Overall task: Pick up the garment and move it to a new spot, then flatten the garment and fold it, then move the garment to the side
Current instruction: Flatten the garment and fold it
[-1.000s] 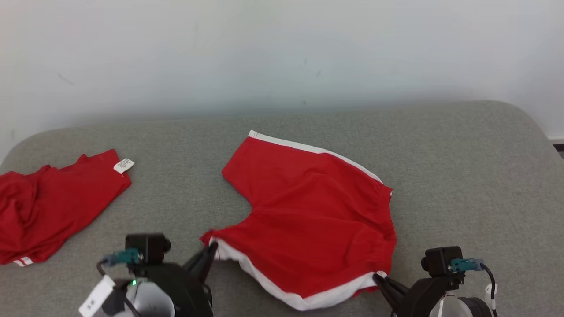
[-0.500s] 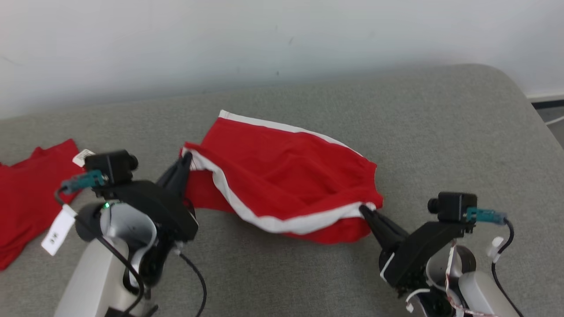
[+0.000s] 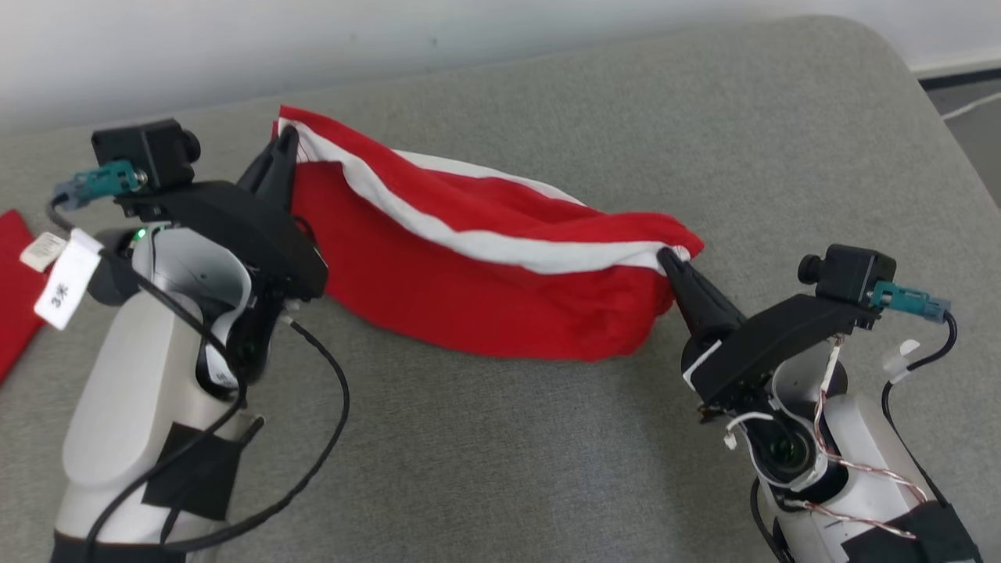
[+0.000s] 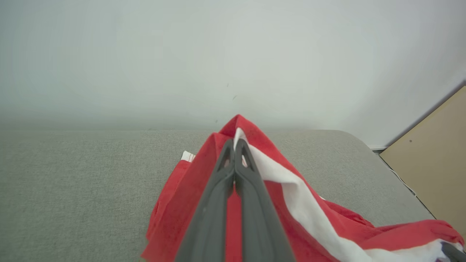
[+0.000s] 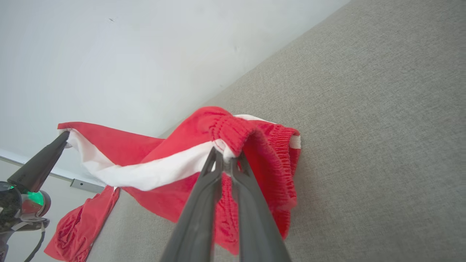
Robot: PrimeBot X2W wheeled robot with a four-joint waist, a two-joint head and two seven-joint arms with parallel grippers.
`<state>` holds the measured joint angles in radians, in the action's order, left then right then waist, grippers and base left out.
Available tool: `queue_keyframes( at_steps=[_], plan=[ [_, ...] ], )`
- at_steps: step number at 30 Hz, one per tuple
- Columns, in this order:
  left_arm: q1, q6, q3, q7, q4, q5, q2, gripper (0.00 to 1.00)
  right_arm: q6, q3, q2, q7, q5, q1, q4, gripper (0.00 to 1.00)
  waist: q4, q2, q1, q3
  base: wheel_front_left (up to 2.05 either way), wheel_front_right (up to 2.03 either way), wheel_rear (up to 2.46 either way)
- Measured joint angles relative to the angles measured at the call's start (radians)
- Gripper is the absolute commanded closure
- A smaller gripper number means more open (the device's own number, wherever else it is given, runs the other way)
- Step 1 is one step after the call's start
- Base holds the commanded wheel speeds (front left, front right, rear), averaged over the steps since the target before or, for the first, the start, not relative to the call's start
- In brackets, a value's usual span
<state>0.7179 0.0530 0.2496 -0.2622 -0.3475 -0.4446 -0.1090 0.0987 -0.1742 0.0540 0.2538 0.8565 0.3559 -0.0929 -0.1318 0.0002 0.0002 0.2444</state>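
The garment, red shorts with a white stripe, hangs lifted between both grippers above the grey surface, its lower part sagging onto the cloth below. My left gripper is shut on its upper left corner; the left wrist view shows the closed fingertips pinching red fabric. My right gripper is shut on the right end, at the gathered waistband, with its fingertips pressed together on the white trim.
A second red garment with a white label lies at the far left; it also appears as the red garment low in the right wrist view. The grey padded surface ends at a rounded right edge, a pale wall behind.
Both grippers have raised the shorts' near edge up and away from me, so the shorts fold over and hang. The head camera has tilted down and shifted.
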Motion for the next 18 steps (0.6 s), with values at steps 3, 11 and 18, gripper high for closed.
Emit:
queue_keyframes(
  at_steps=[3, 11, 18],
  plan=[
    [0.038, 0.001, 0.001, 0.010, -0.035, 0.011, -0.004, 1.00, 0.009, -0.015, 0.001, -0.030, 0.026, 0.034, -0.017, 1.00, -0.018, 0.0000, 0.0000, 0.029, 0.00, 0.00, 0.00],
    [0.150, 0.010, 0.003, 0.054, -0.128, 0.051, -0.002, 1.00, 0.025, -0.131, 0.003, -0.152, 0.176, 0.137, -0.068, 1.00, -0.060, 0.0000, -0.0001, 0.097, 0.00, 0.00, 0.00],
    [0.190, 0.010, 0.018, 0.089, -0.199, 0.070, -0.004, 1.00, 0.026, -0.177, 0.004, -0.247, 0.231, 0.176, -0.118, 1.00, -0.081, 0.0000, -0.0001, 0.134, 0.00, 0.00, 0.00]
  ],
)
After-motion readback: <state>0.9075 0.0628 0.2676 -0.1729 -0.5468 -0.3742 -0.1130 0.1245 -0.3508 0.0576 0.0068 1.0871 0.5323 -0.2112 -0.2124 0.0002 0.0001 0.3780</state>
